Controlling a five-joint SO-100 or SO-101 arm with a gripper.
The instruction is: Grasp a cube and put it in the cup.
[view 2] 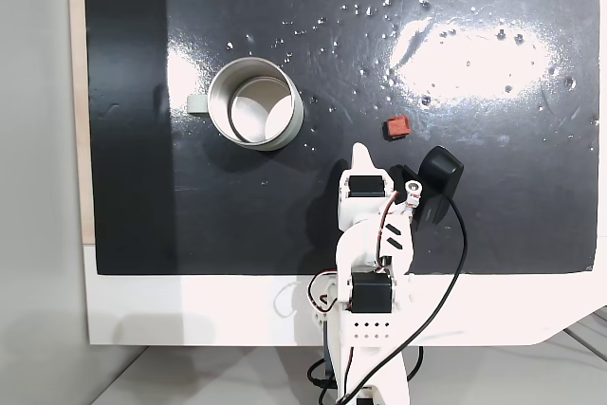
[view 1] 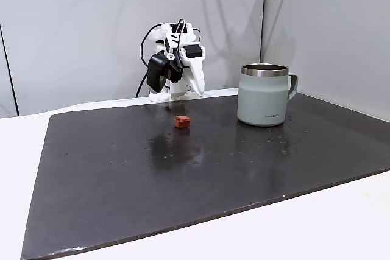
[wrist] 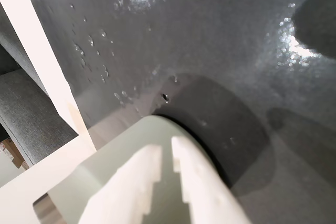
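1. While the squat grey-green steel-rimmed cup (view 2: 256, 102) stands at left in a fixed view, nothing lies inside it.
2. Centrally, the white gripper (wrist: 167, 153) hangs folded, fingers nearly pressed together, pinching nothing.
3. Rightward and just ahead lies the small rust-orange cube (view 2: 395, 126) on the dark worktop (view 2: 531, 187).

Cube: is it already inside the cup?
No, the cube lies on the dark mat, apart from the cup, whose inside looks empty.
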